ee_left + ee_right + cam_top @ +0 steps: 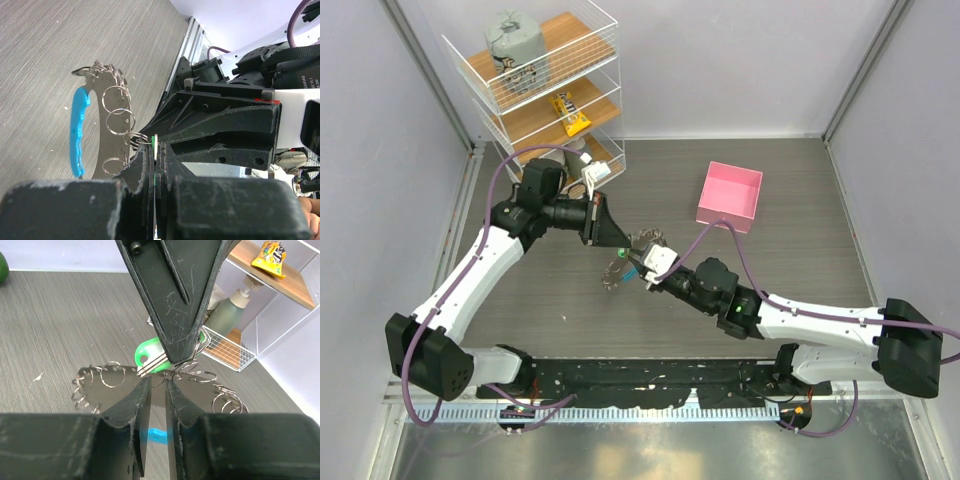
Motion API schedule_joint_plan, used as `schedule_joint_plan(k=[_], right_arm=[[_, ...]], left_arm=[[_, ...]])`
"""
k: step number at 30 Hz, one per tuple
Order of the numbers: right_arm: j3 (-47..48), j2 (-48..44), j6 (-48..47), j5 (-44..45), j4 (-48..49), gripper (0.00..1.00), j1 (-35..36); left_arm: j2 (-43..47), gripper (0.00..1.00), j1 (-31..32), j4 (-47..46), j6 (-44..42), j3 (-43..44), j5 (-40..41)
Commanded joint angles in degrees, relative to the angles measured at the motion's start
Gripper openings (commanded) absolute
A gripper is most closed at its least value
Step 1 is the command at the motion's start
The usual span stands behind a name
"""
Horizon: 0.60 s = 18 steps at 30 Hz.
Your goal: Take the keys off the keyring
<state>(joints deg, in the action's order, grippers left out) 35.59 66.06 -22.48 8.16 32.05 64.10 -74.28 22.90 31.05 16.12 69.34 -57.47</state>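
The keyring is a curved silvery plate (125, 382) hung with several split rings and edged by a bright blue strip (76, 131). It is held off the table between the arms (650, 240). A silver key with a green head (149, 354) hangs on one ring. My left gripper (620, 243) is shut on the key, which shows edge-on between its fingers (156, 142). My right gripper (159, 385) is open to a narrow gap in front of the keyring, right below the key, its tips almost touching the left fingers (172, 305).
A pink square box (730, 195) stands at the back right. A white wire shelf (545, 85) at the back left holds a grey bag, a yellow packet and a pump bottle (225, 312). Grey walls close in both sides.
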Motion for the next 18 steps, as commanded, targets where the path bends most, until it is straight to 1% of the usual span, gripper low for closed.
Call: schedule_joint_plan(k=[1, 5, 10, 13, 18], right_arm=[[1.32, 0.47, -3.18, 3.26, 5.47, 0.23, 1.38], [0.09, 0.47, -6.26, 5.80, 8.81, 0.20, 2.96], [-0.88, 0.38, -7.93, 6.60, 10.66, 0.20, 3.67], [-1.23, 0.73, -8.72, 7.74, 11.89, 0.16, 4.02], [-1.40, 1.00, -9.77, 8.27, 13.82, 0.16, 4.55]], left_arm=[[2.39, 0.00, 0.13, -2.75, 0.76, 0.62, -2.91], [2.39, 0.00, 0.13, -2.66, 0.93, 0.53, -2.82], [2.30, 0.00, 0.22, -2.66, 1.02, 0.36, -3.08], [2.47, 0.00, 0.13, -2.75, 1.11, 0.27, -3.17], [2.21, 0.00, 0.31, -3.53, 1.98, -0.43, -3.26]])
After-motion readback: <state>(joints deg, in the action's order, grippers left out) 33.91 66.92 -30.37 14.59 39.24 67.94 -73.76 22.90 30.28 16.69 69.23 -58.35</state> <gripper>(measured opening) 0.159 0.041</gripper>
